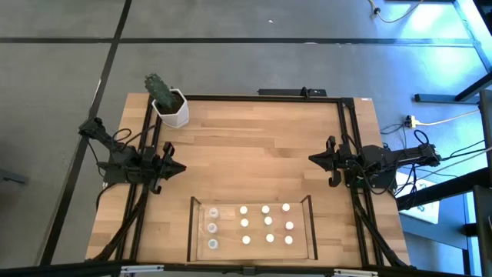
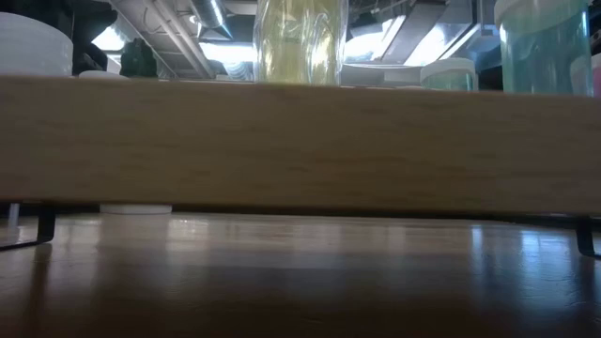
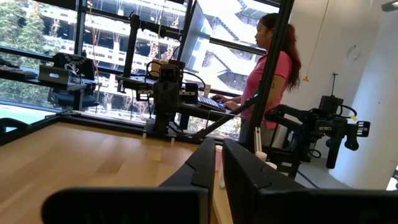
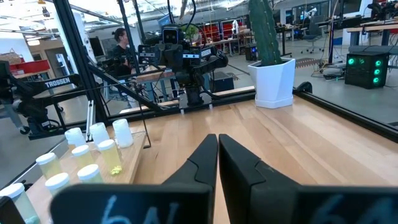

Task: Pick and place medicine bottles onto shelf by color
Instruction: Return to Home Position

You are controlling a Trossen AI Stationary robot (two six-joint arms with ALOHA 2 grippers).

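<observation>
The shelf, a shallow clear-walled tray with a wood floor, lies at the table's near edge. Several medicine bottles stand upright on its floor in rows: white-capped ones to the right, clear-grey ones in the left column. The right wrist view shows yellowish and pale bottles. In the low view the shelf's wood edge fills the picture, with bottles above it. My left gripper waits shut at the table's left edge. My right gripper waits shut at the right edge. Neither holds anything.
A white hexagonal pot with a green cactus stands at the far left corner. A black metal frame runs round the tabletop. Bare wood lies between the two arms. Beyond the table a person stands at a desk.
</observation>
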